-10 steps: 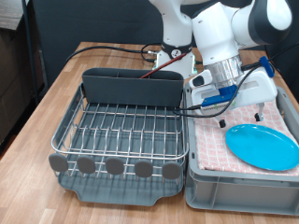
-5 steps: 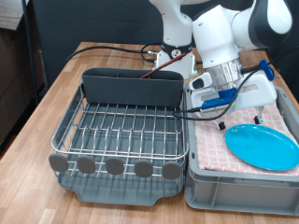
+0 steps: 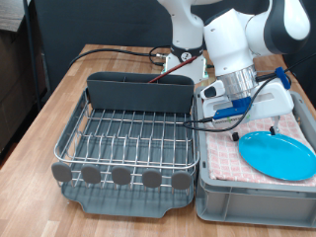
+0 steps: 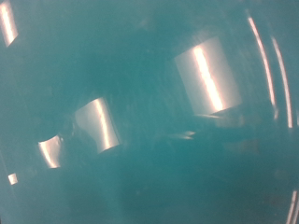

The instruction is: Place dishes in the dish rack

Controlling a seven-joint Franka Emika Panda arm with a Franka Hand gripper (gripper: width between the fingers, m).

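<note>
The round light-blue plate (image 3: 277,154) lies flat in the grey crate at the exterior view's right. Its glossy surface (image 4: 149,121) fills the whole wrist view, with bright reflections on it. My gripper (image 3: 247,120) hangs low over the crate, just at the plate's far-left edge. Its fingers do not show in the wrist view. The silver wire dish rack (image 3: 126,138) on its grey tray stands to the left with only a dark-red stick in its caddy. The white cup and the wooden spoon are out of view.
The rack's tall dark-grey caddy (image 3: 138,94) stands along its far edge, and round grey discs (image 3: 120,176) line its near edge. The grey crate (image 3: 237,193) is lined with pink checked cloth. Cables (image 3: 128,54) run across the wooden table behind the rack.
My hand has barely moved. The plate and the rack have not moved.
</note>
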